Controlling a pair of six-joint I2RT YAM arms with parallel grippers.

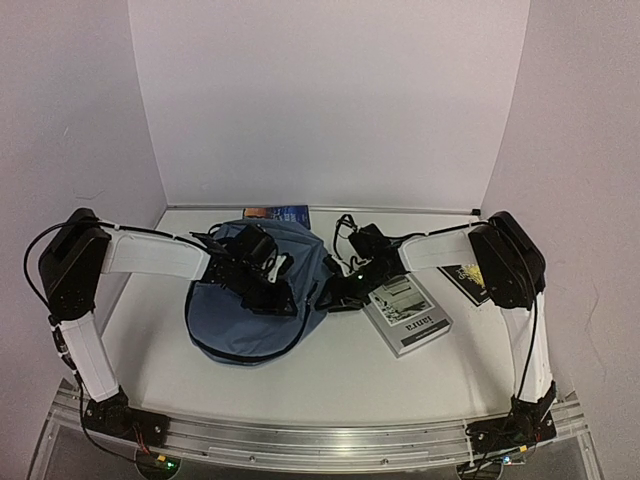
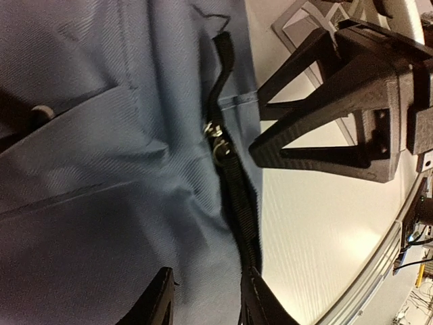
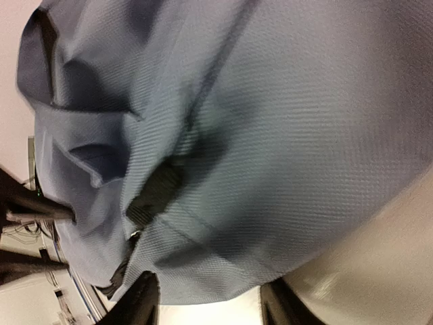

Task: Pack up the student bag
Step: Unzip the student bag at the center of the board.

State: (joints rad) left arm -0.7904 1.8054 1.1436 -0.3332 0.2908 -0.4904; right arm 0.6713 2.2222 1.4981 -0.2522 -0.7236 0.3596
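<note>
Top external view. Item 1: bag (image 1: pixel 245 335), slate-blue, lying flat on the counter (image 1: pixel 340 385), a little left of centre, with both arms reaching onto it from either side.
Left wrist view: left gripper (image 2: pixel 206 288) over the bag's fabric, jaws part-way apart, with cloth and the dark zip (image 2: pixel 233 183) between the tips. Whether they pinch the cloth cannot be told.
Right wrist view: right gripper (image 3: pixel 208 294) at the bag's rounded edge, jaws spread, with hem and bare counter between the tips.
Item 2: grey book (image 1: pixel 405 312), flat, just right of the bag.
Item 3: blue book (image 1: pixel 280 213), at the far edge, partly hidden behind the bag.
Item 4: dark book (image 1: pixel 463 280), near the right edge, partly under the right arm.
</note>
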